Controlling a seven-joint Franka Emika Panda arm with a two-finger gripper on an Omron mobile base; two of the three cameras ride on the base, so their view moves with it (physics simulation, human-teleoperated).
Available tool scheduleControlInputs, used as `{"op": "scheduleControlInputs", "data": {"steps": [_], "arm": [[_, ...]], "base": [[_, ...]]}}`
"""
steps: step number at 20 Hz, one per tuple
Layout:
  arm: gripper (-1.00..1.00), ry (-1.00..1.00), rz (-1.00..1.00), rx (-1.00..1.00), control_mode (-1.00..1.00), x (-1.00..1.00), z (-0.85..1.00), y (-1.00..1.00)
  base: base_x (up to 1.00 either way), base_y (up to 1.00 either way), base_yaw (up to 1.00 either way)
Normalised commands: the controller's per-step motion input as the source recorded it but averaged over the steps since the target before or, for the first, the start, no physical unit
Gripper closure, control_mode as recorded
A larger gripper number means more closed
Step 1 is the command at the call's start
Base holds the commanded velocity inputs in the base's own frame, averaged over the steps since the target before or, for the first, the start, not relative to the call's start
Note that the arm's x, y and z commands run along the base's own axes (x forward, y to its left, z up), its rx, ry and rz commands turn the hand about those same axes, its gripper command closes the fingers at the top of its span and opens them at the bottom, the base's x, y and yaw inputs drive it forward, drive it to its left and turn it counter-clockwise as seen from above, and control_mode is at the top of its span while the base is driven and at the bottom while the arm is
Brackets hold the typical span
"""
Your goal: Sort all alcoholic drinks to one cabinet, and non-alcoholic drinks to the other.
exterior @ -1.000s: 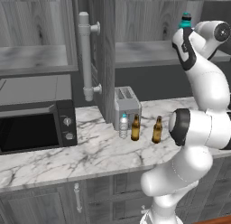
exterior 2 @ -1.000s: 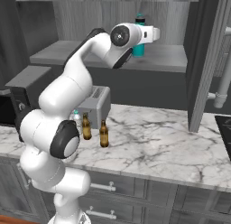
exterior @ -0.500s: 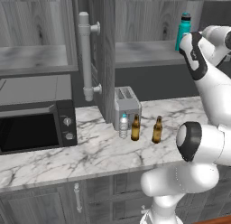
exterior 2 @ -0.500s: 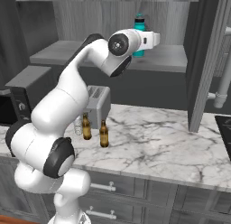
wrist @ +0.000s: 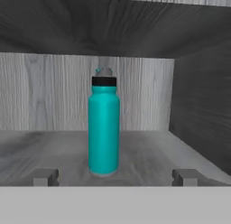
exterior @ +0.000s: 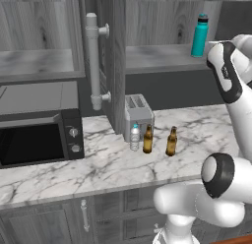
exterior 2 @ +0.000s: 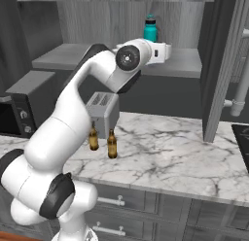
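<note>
- The teal flask (wrist: 104,130) stands upright on the grey shelf (wrist: 149,157) of the right-hand wall cabinet (exterior: 167,26), dark cap on top, near the cabinet's back wall
- The claw (wrist: 115,177) is released: its two dark fingertips (wrist: 45,176) stand wide apart on either side of the flask, short of it and not touching it; nothing is held
- From the right base view the hand hovers at shelf height just in front of the flask (exterior 2: 150,30), with the white arm (exterior 2: 82,113) arching up from the lower left
- In the left base view the flask (exterior: 199,35) sits towards the right end of the shelf, just left of the arm's dark-jointed wrist
- Down on the marble tabletop (exterior: 98,164) two amber beer bottles (exterior: 147,139) (exterior: 171,141) stand upright and a little apart, in front of the silver toaster (exterior: 138,110)
- The clear water bottle (exterior: 135,137) with a light blue cap stands just left of the nearer beer bottle, close to it, also in front of the toaster
- An open cabinet door (exterior: 114,61) with a thick pale bar handle (exterior: 93,61) hangs edge-on above the toaster
- A black microwave (exterior: 39,137) sits on the tabletop to the left, well apart from the bottles
- The left wall cabinet (exterior: 39,36) is above the microwave; its shelf (exterior: 34,63) holds no drinks that I can see
</note>
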Motion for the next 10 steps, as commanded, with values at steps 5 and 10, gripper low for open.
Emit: {"op": "scheduleControlInputs", "data": {"steps": [5, 10], "arm": [[-1.00, 0.07, 0.07, 0.08, -1.00, -0.44, -0.18, 0.04], [-1.00, 0.02, 0.08, 0.05, -1.00, -0.44, -0.32, 0.07]], "base": [[0.00, 0.00, 0.00], [0.00, 0.00, 0.00]]}}
